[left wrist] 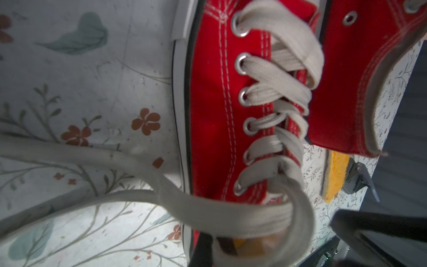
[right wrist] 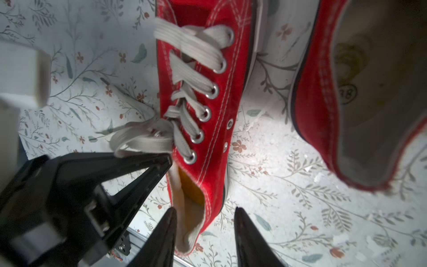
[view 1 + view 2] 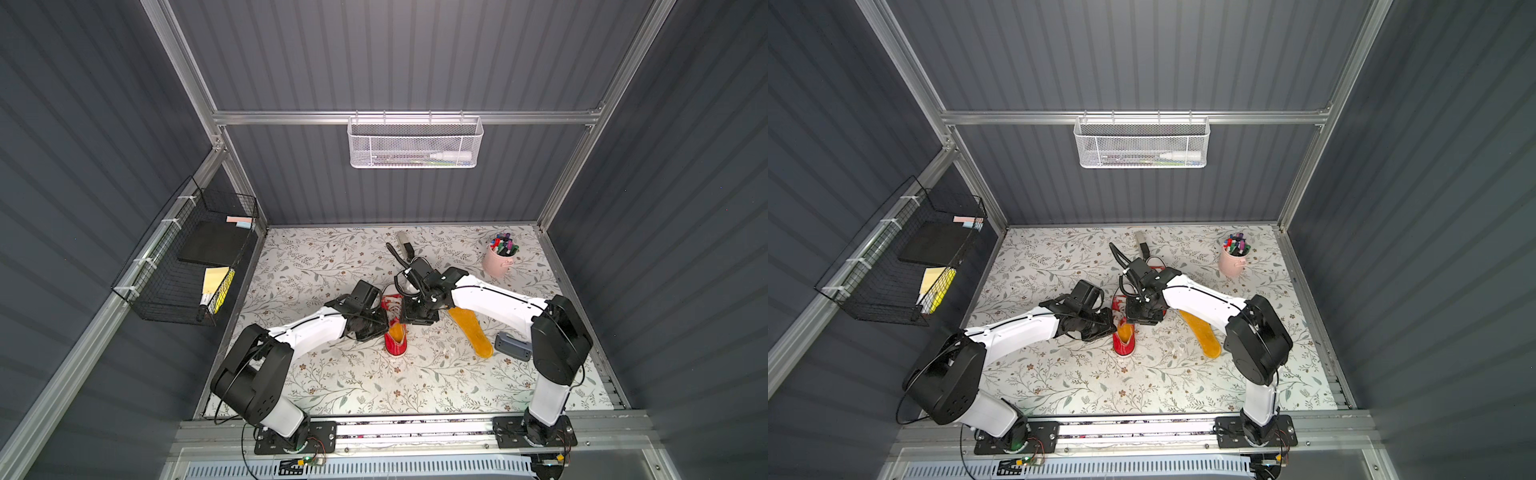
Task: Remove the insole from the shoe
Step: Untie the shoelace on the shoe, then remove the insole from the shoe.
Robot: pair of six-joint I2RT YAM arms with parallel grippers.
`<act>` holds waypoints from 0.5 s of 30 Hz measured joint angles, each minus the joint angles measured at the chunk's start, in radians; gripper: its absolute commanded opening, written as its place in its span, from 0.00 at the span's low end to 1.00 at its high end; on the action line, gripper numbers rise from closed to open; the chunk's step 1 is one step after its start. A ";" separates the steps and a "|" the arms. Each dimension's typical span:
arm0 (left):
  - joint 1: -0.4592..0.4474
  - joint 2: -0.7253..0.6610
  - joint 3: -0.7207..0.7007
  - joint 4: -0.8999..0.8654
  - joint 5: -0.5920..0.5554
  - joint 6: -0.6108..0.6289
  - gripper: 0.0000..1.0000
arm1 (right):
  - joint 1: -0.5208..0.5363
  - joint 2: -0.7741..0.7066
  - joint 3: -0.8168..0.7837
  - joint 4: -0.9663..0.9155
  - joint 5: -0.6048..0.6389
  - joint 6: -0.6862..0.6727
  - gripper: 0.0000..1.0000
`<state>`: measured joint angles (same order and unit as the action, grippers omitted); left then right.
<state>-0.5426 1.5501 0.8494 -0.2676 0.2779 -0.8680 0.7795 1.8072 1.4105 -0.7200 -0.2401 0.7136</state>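
Two black tapered fingers of the right gripper [image 2: 205, 209] sit closest in the right wrist view. They are spread apart with nothing between them, poised just over the heel opening of the red canvas lace-up sneaker [image 2: 208, 104]. Next to them the left gripper [image 2: 168, 161] is pinched tight. Its tips meet at the rim of that opening by the top eyelet, apparently clamping the canvas there, and a loop of flat off-white shoelace [image 2: 143, 141] is draped over it.

The soft yellow insole [image 2: 188, 187] lies inside this sneaker, with only its heel end showing in the opening. For this shoe the removal looks not yet begun: the shoe is steadied but the insole is ungripped. What is left, I judge, is to close on the heel end and draw it out and up.

A second red sneaker [image 2: 312, 120] nearby, with a strip of table between, shows a bare grey lining. A loose yellow insole [image 3: 471, 332] lies flat on the flower-patterned tabletop [image 3: 332, 386] beneath the right arm, so that one seems finished.

The laces and narrow collar crowd the opening. The table on the robot's side of the shoe is open. A small grey plastic holder [image 3: 513, 345] sits just beside the loose insole's near end, and a pink mug of marker pens [image 3: 498, 259] stands well apart at the far side.
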 measured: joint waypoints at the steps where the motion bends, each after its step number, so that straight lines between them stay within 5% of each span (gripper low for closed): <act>1: 0.000 0.000 -0.005 0.009 0.003 -0.005 0.00 | 0.004 -0.016 0.000 -0.013 -0.005 -0.001 0.36; 5: 0.000 -0.001 -0.021 0.037 0.011 -0.024 0.00 | 0.031 -0.034 0.016 -0.035 -0.046 0.002 0.20; 12: 0.000 -0.014 -0.037 0.056 0.018 -0.038 0.00 | 0.067 0.085 0.083 -0.035 -0.107 0.008 0.10; 15: 0.000 -0.027 -0.039 0.053 0.014 -0.037 0.00 | 0.065 0.133 0.083 -0.041 -0.071 0.018 0.14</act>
<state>-0.5423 1.5230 0.8104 -0.2142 0.2924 -0.9054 0.8448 1.9400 1.4933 -0.7609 -0.3111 0.7311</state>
